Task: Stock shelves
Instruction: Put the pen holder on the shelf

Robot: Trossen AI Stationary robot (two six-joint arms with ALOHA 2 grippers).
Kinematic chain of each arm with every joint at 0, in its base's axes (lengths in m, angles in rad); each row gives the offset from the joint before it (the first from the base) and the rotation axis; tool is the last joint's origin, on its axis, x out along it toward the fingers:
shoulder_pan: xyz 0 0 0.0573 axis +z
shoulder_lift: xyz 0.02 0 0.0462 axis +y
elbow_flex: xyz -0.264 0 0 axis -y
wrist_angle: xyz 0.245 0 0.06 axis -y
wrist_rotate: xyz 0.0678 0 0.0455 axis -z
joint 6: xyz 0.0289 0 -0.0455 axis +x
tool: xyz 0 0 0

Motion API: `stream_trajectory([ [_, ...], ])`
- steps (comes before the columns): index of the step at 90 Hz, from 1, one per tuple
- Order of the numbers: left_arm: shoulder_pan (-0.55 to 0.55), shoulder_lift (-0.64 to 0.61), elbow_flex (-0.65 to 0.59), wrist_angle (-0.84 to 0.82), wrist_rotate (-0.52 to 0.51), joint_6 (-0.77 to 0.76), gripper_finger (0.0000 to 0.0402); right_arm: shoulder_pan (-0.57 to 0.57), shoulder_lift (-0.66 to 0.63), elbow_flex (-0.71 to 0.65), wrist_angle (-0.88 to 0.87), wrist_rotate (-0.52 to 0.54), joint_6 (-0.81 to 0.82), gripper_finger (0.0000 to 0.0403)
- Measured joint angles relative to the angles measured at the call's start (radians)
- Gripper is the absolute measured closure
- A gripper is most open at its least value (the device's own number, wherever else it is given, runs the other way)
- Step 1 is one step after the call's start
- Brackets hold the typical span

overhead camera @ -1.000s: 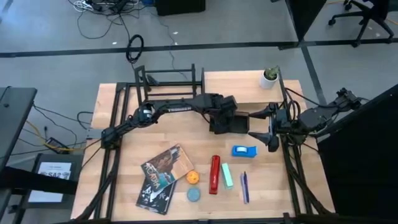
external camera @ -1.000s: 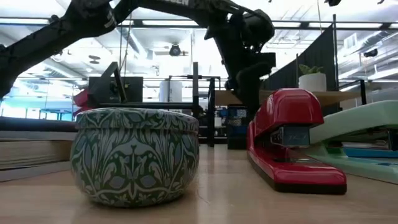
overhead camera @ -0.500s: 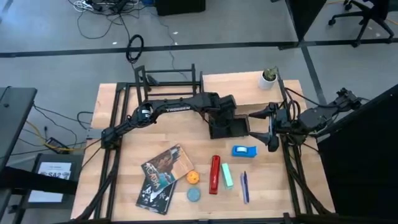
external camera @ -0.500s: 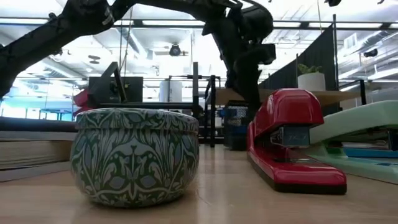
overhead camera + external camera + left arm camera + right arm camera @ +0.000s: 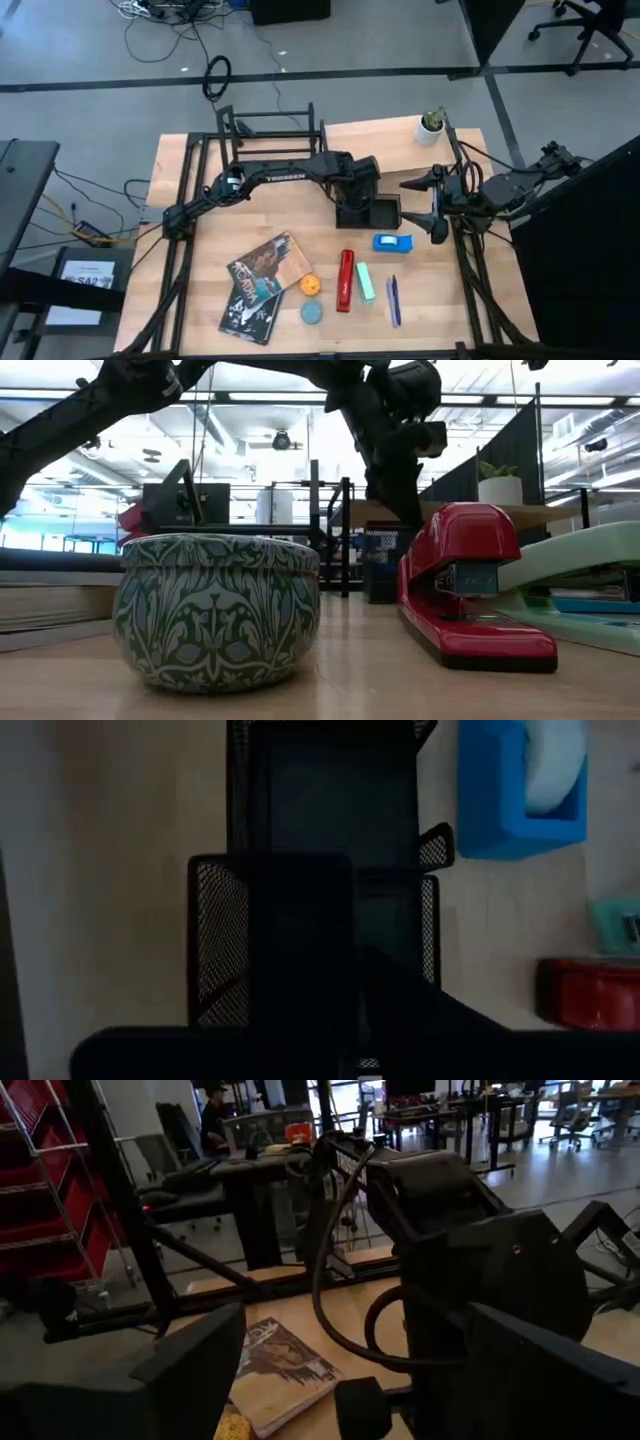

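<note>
The shelves sit along the far edge of the worktop (image 5: pixel 180 200): the wooden plank shelf (image 5: pixel 375 140) toward the far right corner with a small potted plant (image 5: pixel 433 123) on it, and the black tube rack (image 5: pixel 270 122) just left of it. Nothing stocked on the rack as far as I can see. The left gripper (image 5: pixel 357 205) is down over the black mesh organizer (image 5: pixel 372 211), which sits mid-worktop just in front of the plank shelf. In the left wrist view the mesh organizer takes up the middle of the frame, but honestly I can't tell if the gripper has pinched it or how wide it is. The right gripper (image 5: pixel 437 205) hangs by the right edge, spread open, holding nothing. Toward the near edge are the blue tape dispenser (image 5: pixel 392 242), red stapler (image 5: pixel 345 280), mint stapler, pen (image 5: pixel 393 300), orange ball (image 5: pixel 312 285), patterned tin (image 5: pixel 311 312) and books (image 5: pixel 262 285). My guess: get a solid pinch on one mesh wall, lift straight up, and clear the plank's front lip before pushing in.
</note>
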Motion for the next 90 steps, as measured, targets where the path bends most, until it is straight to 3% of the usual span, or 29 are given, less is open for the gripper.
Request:
stream_trajectory([
  [15, -0.002, -0.046, -0.001, 0.050, -0.006, -0.032, 0.0337, 0.000, 0.000, 0.000, -0.001, 0.000, -0.005, 0.0057],
  [27, 0.004, -0.057, 0.004, 0.083, -0.131, -0.039, 0.0331, 0.000, 0.000, 0.000, -0.001, 0.000, -0.009, 0.0057],
  [49, 0.034, -0.019, -0.001, 0.085, -0.240, -0.042, 0.0364, 0.000, 0.000, 0.000, -0.009, -0.001, 0.000, 0.0057],
  [67, 0.057, -0.008, -0.032, 0.153, -0.391, 0.003, 0.0395, 0.000, 0.000, 0.000, -0.009, -0.002, 0.000, 0.0057],
  [90, 0.079, 0.001, -0.052, 0.261, -0.383, 0.036, 0.0401, 0.000, 0.000, 0.000, -0.010, -0.002, 0.003, 0.0057],
])
